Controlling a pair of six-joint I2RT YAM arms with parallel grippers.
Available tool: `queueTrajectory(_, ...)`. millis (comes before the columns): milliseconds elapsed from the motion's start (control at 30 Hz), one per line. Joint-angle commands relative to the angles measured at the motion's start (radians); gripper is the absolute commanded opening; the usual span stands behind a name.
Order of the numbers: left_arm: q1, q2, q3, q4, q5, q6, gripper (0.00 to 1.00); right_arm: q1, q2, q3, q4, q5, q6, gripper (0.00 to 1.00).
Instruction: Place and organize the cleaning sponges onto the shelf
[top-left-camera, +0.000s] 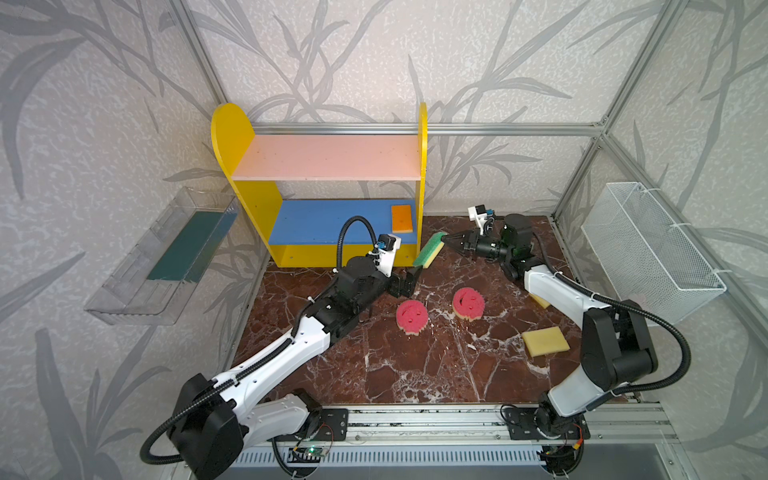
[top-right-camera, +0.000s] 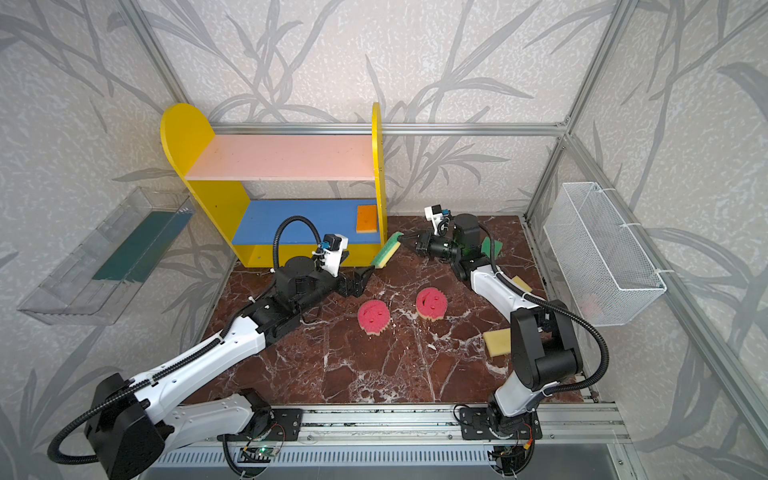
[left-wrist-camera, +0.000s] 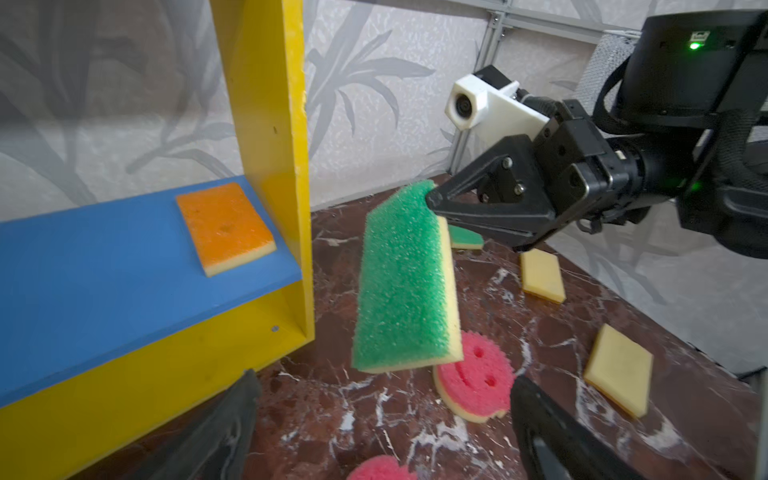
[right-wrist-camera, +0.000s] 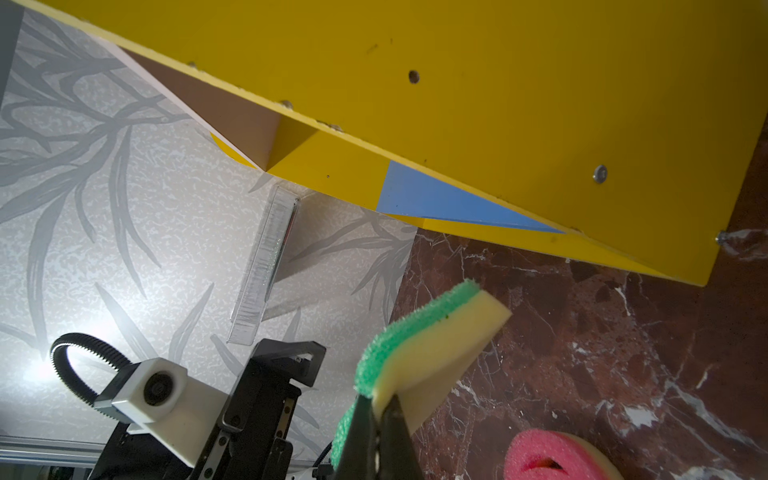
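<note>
Item: shelf, yellow with rounded side panels, standing at the back of the marble tabletop; the pink upper board is bare, and the blue middle board carries one orange-faced sponge lying flat at its right end, close to the side panel. Item: green-faced sponge, yellow foam underneath, held off the tabletop and tilted, outside the shelf and just beside the front lower corner of its right panel. Item: right gripper, jaws pinched together on the upper short end of that sponge. The grip also shows in the right wrist view, where the yellow foam is squeezed between the fingertips. Item: left gripper, jaws spread wide and holding nothing, high over the tabletop, near the sponge's lower end, with no contact visible. Items on the tabletop, all lying flat: two round pink smiley sponges, one near the left gripper and one to its right; a yellow sponge, foam side up, toward the right front; a second yellow sponge partly covered by the right arm; and a second green-faced sponge, far back and mostly hidden behind the right arm. Fixtures: clear plastic tray on the left wall and white wire basket on the right wall.
</note>
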Motion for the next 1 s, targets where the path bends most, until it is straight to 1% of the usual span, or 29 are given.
queueTrajectory(0, 0.037, 0.032, 0.026, 0.012, 0.193, -0.154, 0.96, -0.001, -0.035, -0.006, 0.178, -0.044, 0.044, 0.00)
queueTrajectory(133, 0.120, 0.052, -0.021, 0.172, 0.333, -0.329, 0.99, -0.001, -0.042, -0.004, 0.202, -0.060, 0.035, 0.00)
queueTrajectory(267, 0.146, 0.088, -0.004, 0.194, 0.390, -0.396, 0.98, -0.001, -0.046, -0.004, 0.228, -0.076, 0.031, 0.00)
queueTrajectory(433, 0.191, 0.122, 0.014, 0.268, 0.478, -0.507, 0.94, 0.000, -0.038, -0.017, 0.254, -0.087, 0.040, 0.00)
queueTrajectory(500, 0.199, 0.137, 0.027, 0.264, 0.501, -0.519, 0.94, 0.000, -0.034, -0.020, 0.299, -0.086, 0.054, 0.00)
queueTrajectory(667, 0.200, 0.150, 0.040, 0.251, 0.522, -0.521, 0.94, 0.002, -0.025, -0.014, 0.294, -0.085, 0.052, 0.00)
queueTrajectory(733, 0.197, 0.163, 0.064, 0.204, 0.533, -0.486, 0.96, 0.004, -0.021, -0.012, 0.287, -0.082, 0.046, 0.00)
queueTrajectory(800, 0.197, 0.185, 0.083, 0.194, 0.558, -0.474, 0.96, 0.006, -0.017, -0.010, 0.286, -0.080, 0.046, 0.00)
queueTrajectory(967, 0.198, 0.202, 0.106, 0.177, 0.554, -0.461, 0.95, 0.011, -0.012, -0.007, 0.283, -0.078, 0.044, 0.00)
